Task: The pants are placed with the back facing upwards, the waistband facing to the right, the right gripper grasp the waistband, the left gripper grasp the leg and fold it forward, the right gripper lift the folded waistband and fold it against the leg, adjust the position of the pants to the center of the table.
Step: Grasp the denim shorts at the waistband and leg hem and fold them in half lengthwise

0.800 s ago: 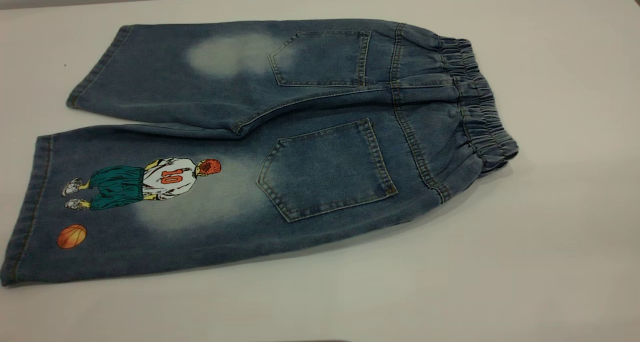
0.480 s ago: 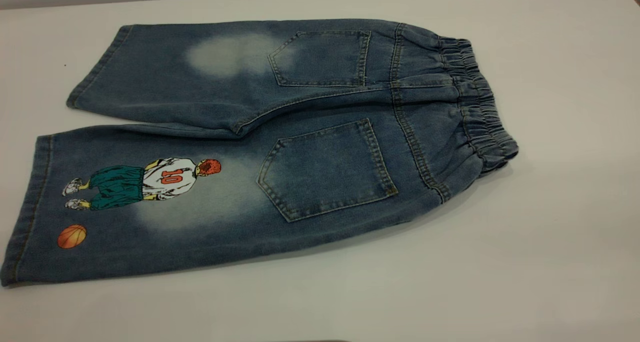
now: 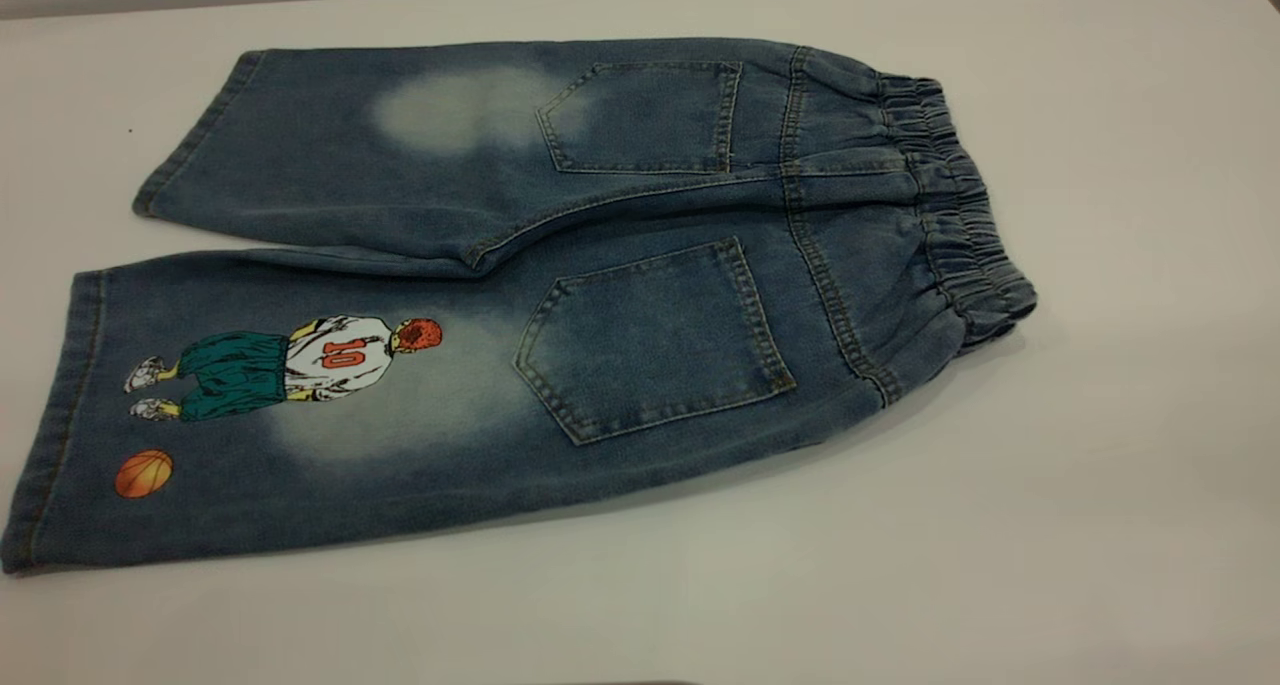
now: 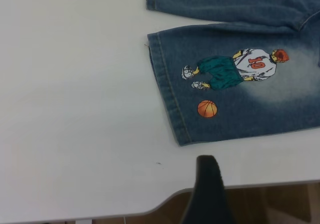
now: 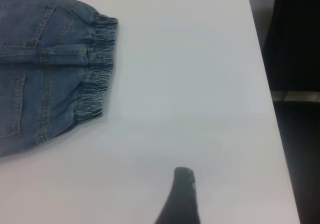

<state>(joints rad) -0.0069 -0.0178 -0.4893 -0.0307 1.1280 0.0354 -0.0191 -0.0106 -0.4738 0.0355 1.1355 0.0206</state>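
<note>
1. Fingers: I see one left gripper [image 4: 207, 184] tip and one right gripper [image 5: 181, 194] tip; their openness I cannot tell.
2. Pants [image 3: 520, 295] lie flat, waistband [image 3: 955, 215] rightward, clear of both.
3. Table [image 3: 1100, 465] lies bare around the hems.

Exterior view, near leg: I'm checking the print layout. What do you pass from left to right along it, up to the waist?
Hem → orange ball → player print → back pocket → waistband.
</note>
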